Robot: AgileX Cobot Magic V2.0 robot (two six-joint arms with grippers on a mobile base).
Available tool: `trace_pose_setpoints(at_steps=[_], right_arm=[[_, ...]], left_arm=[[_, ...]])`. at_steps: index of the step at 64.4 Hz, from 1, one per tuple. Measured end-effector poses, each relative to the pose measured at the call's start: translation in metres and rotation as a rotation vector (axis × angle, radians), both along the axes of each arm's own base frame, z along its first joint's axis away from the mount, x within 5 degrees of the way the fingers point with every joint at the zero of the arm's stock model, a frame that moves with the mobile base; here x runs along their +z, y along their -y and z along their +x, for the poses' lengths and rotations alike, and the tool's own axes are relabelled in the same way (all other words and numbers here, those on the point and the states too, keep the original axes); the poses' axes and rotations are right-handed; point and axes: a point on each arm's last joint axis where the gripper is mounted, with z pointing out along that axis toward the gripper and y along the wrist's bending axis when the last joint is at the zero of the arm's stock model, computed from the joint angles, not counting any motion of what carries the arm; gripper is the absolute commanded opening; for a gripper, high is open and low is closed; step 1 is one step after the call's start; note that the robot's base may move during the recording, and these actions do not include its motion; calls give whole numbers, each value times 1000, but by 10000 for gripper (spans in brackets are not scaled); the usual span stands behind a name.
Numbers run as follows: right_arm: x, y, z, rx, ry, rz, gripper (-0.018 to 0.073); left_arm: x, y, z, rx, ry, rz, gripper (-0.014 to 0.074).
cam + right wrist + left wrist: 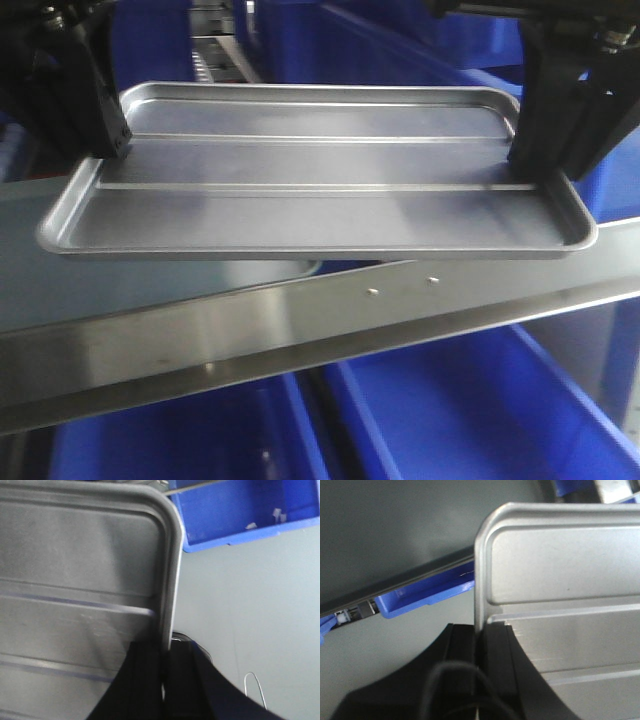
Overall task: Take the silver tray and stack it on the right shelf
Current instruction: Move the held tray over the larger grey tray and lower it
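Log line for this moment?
silver tray: lifted, in front of shelves | left gripper: shut on left rim | right gripper: shut on right rim | stacked: no

In the front-facing view, soft, even light from overhead gives the shiny rectangular stainless-steel tray (300, 205) a pale, hazy sheen. A duller, streaky reflection runs along the flat steel front rail (300, 325), and the black left gripper (108, 140) and black right gripper (535, 160) read as near-featureless dark shapes. Both wrist views are close and soft-focused: the tray's rim is blurry, its ridges look smeared with a bluish fringe in the right wrist view, and both grippers sit underexposed along the bottom edges.
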Motion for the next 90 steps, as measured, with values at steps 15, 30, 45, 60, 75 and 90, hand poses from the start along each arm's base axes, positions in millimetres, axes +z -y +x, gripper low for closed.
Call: trace_pose_setpoints(at_steps=[15,30,45,60,75,90], right_arm=[[0,0,0,0,0,0,57],[0,0,0,0,0,0,57],[0,0,0,0,0,0,57],[0,0,0,0,0,0,57],[0,0,0,0,-1,-1,57],[0,0,0,0,-1,-1,57]], left_arm=[[0,0,0,1,-3,3,-93],[0,0,0,1,-3,3,-93],[0,0,0,1,-3,3,-93],[0,0,0,1,-3,3,-93],[0,0,0,1,-3,3,-93],[0,0,0,1,-3,3,-93]])
